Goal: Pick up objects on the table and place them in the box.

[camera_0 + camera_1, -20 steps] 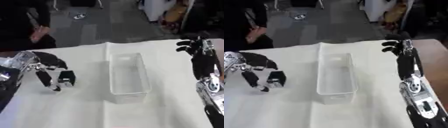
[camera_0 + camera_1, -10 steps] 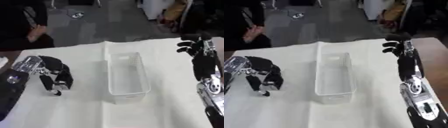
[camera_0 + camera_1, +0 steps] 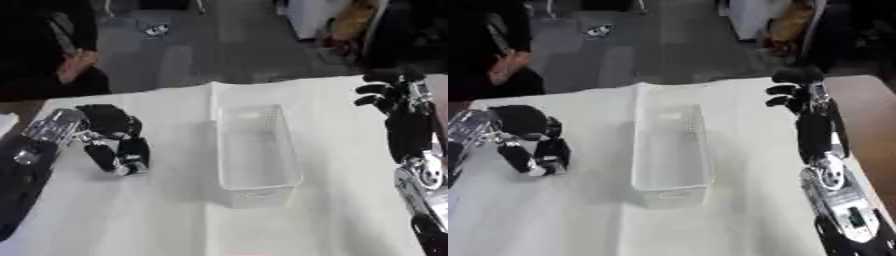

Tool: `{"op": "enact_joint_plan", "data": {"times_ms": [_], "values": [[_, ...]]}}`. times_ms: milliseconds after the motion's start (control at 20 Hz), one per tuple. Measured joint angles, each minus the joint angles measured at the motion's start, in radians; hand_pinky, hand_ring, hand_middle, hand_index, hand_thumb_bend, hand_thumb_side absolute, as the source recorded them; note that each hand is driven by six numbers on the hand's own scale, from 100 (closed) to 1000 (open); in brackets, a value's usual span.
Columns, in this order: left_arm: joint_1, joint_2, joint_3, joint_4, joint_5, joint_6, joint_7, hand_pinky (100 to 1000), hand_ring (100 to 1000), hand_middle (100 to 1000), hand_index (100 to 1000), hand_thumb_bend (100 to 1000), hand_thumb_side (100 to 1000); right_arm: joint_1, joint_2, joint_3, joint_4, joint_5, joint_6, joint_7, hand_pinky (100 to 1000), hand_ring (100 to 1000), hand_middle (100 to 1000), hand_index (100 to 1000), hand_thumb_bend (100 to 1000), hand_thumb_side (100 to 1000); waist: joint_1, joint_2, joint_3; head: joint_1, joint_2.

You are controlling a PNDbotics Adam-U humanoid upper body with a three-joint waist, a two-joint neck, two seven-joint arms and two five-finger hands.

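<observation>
Two hands are in my view over a table [image 3: 324,230] covered with a white cloth. My left hand [image 3: 109,131] is low at the left side, fingers [image 3: 103,156] curled downward with their tips at the cloth; a small dark object [image 3: 136,152] with a pale patch at its lower end stands among those fingers, and they appear closed around it (I cannot make out what the object is, nor whether it has left the cloth). A clear plastic box [image 3: 254,152], long and narrow, lies in the middle of the table with its long side running away from me; nothing shows inside it, and it sits well apart from the left hand, to that hand's right. My right hand [image 3: 798,97] is raised at the right side near the far edge of the table, fingers half bent and holding nothing, well clear of the box. Beyond the table's far edge is a grey floor [image 3: 175,55].
</observation>
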State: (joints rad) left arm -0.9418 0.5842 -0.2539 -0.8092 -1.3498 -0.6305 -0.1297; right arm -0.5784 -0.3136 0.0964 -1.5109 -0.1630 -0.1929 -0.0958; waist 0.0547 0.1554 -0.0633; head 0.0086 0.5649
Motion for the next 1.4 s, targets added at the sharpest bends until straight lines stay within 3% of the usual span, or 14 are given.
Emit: {"op": "enact_joint_plan", "data": {"times_ms": [300,800,1400], "values": [[0.001,0.025,0.003,-0.073,0.093,0.041,0.032,100,100,100,267,100,687,0.001,0.000,0.000,0.000,0.003,0.001,0.001,547,617,641,714,186,1000,0.000,-0.010,0.005,0.000,0.000],[-0.064,0.057,0.023,-0.175,0.348,0.106,0.103,100,100,100,252,100,674,0.000,0.000,0.000,0.000,0.003,0.001,0.001,547,617,640,714,186,1000,0.003,-0.017,0.003,0.001,0.001],[-0.159,0.000,-0.013,-0.165,0.414,0.087,0.113,100,100,100,254,100,676,-0.017,0.000,0.000,-0.003,0.003,-0.004,-0.005,547,621,638,709,185,1000,0.009,-0.015,-0.034,0.019,0.001]]}}
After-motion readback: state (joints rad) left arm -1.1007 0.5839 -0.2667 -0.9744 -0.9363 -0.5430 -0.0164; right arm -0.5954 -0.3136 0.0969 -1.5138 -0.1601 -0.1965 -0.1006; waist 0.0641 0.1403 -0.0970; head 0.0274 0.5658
